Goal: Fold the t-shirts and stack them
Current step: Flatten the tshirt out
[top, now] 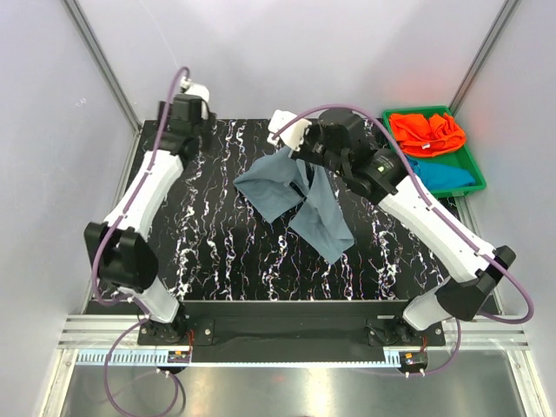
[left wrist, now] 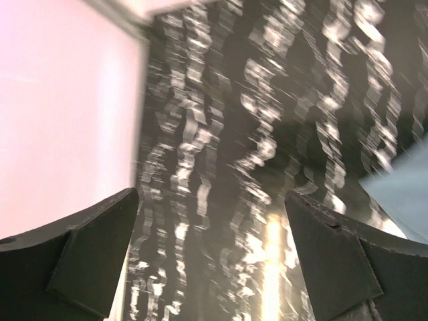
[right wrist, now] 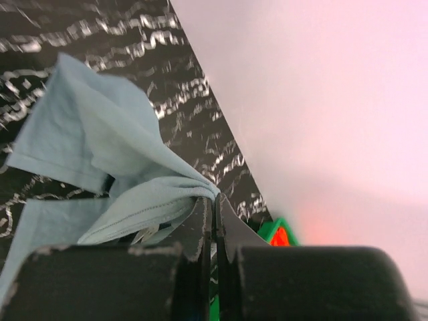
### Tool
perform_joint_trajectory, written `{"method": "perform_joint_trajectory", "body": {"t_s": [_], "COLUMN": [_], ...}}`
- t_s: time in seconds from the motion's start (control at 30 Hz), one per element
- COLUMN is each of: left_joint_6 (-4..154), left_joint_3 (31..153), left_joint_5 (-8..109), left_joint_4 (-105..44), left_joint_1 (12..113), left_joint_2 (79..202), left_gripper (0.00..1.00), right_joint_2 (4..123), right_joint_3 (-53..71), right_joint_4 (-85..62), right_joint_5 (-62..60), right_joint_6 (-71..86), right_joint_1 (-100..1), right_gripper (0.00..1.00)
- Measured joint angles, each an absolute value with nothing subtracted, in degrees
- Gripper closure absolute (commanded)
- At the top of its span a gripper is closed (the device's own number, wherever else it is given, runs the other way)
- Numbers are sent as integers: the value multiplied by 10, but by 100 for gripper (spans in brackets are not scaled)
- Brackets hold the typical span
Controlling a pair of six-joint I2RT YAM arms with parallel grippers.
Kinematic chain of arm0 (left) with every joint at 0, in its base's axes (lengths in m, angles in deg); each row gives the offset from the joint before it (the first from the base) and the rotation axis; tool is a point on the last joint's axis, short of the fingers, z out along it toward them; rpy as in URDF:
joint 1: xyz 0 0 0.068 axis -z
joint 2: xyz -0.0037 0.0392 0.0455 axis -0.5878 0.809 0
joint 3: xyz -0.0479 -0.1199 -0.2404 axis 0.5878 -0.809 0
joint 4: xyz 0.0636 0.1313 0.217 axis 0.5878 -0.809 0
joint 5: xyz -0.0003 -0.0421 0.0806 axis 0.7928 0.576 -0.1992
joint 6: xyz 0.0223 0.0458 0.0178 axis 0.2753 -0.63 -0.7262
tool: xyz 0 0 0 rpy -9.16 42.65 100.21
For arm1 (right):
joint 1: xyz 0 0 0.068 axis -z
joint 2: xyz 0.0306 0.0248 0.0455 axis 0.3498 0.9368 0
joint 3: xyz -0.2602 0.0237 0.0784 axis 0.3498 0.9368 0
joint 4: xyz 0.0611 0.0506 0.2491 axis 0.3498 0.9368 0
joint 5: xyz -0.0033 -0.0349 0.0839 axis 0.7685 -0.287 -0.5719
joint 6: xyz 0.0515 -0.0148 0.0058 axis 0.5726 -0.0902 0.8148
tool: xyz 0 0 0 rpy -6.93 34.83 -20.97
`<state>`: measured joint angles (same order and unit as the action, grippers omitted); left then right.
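Observation:
The dusty grey-blue t-shirt (top: 295,201) hangs crumpled from my right gripper (top: 298,149) over the middle of the black marbled table (top: 217,243). In the right wrist view the fingers are pressed together on a bunched hem of that shirt (right wrist: 127,180), right gripper (right wrist: 215,200). My left gripper (top: 193,97) is at the far left corner of the table, open and empty; its fingers (left wrist: 87,254) stand wide apart above bare table, with an edge of the grey-blue shirt (left wrist: 404,194) at the right. The orange t-shirt (top: 427,132) and the teal-blue t-shirt (top: 445,175) lie in the tray.
The green plastic tray (top: 476,169) stands at the far right, on the table; a corner of it shows in the right wrist view (right wrist: 275,231). White walls close in the left, back and right sides.

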<state>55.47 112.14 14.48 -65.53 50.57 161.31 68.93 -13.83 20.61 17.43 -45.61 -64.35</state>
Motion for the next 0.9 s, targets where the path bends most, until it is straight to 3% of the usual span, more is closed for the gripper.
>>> {"method": "perform_joint_trajectory", "body": {"t_s": [0.27,0.5,0.57,0.67,0.77,0.9], "left_joint_6": [533,533,533,534,536,543], "left_joint_3": [1114,1115,1117,1119,1119,1119], "left_joint_5": [105,94,90,87,87,88], "left_joint_4": [-596,-594,-594,-593,-594,-595], "left_joint_1": [461,453,448,442,439,439], "left_joint_2": [1545,1545,1545,1545,1545,1545], "left_gripper": [2,2,2,2,2,2], "right_joint_2": [718,836,850,804,706,697], "right_joint_3": [-304,-591,-618,-501,-232,-9], "right_joint_4": [270,284,280,244,186,173], "right_joint_5": [79,-23,-39,-53,-65,-64], "right_joint_6": [-441,-406,-401,-393,-387,-392], "right_joint_1": [-670,-697,-704,-682,-596,-466], "right_gripper": [100,100,100,100,100,100]}}
